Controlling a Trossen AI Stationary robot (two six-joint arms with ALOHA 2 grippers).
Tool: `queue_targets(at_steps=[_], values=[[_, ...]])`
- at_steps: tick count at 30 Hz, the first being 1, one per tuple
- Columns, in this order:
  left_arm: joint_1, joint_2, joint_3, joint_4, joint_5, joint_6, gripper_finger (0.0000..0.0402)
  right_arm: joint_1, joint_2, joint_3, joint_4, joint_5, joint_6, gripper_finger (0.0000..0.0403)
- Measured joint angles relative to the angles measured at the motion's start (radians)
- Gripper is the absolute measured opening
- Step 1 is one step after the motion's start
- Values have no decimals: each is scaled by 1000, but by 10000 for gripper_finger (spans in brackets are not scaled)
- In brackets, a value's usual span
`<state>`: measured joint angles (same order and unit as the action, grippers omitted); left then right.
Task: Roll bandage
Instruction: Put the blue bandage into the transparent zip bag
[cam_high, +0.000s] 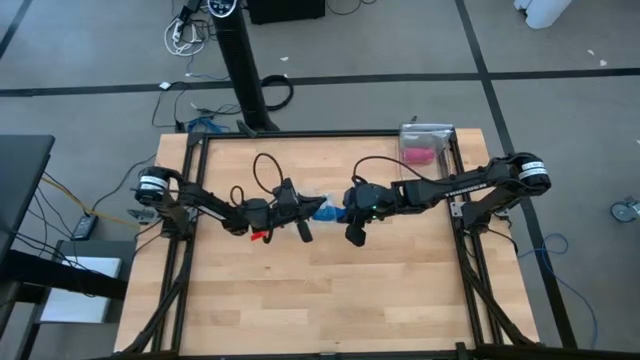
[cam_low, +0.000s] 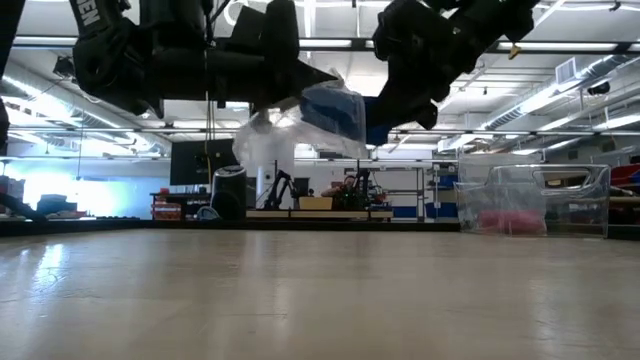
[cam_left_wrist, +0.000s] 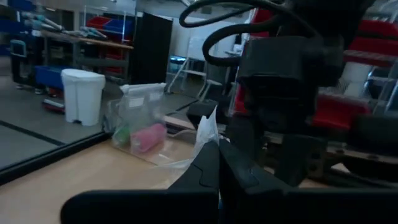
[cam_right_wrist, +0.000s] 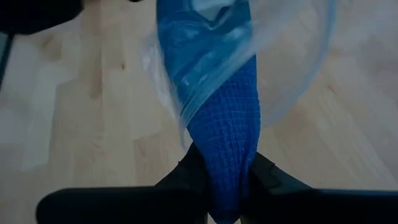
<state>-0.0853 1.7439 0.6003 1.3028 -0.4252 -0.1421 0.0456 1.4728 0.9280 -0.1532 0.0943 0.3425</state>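
Blue fabric, the bandage (cam_high: 333, 209), is seen in the high view above the middle of the wooden table (cam_high: 320, 300), held between the two grippers and partly wrapped in a clear plastic bag (cam_high: 318, 203). The left gripper (cam_high: 296, 212) is placed just beside the bag on one side, and the right gripper (cam_high: 355, 214) on the other. A clear box (cam_high: 428, 134) with a pink roll (cam_high: 418, 155) inside is set at the table's far right corner, well apart from the bandage.

In the low view, the bandage (cam_low: 338, 112) and the bag (cam_low: 270, 135) are seen lifted clear of the table (cam_low: 320, 290), hanging between the two dark arms. The clear box (cam_low: 530, 200) is seen on the table, off to the side of the bandage.

In the left wrist view, the left gripper (cam_left_wrist: 219, 163) is seen closed tight on a thin edge of the bag (cam_left_wrist: 205, 134); the pink roll (cam_left_wrist: 148, 137) lies beyond it.

In the right wrist view, the right gripper (cam_right_wrist: 226, 175) is clamped on the waffle-textured bandage (cam_right_wrist: 225, 134), whose far end is still sheathed in the bag (cam_right_wrist: 205, 50).
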Motion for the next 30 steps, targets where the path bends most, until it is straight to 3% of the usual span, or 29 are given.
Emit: queue_targets(at_steps=[7, 11, 15, 30], values=[[-38, 2, 0, 15, -97, 47, 0, -1, -41, -57, 74, 22, 67, 43], [-62, 34, 2, 114, -147, 89, 0, -2, -71, -113, 177, 68, 73, 43], [-71, 81, 2, 217, -147, 106, 0, 0, -74, -143, 247, 93, 54, 43], [-87, 95, 18, 246, -94, 117, 0, 1, -176, -159, 303, 147, -203, 43]])
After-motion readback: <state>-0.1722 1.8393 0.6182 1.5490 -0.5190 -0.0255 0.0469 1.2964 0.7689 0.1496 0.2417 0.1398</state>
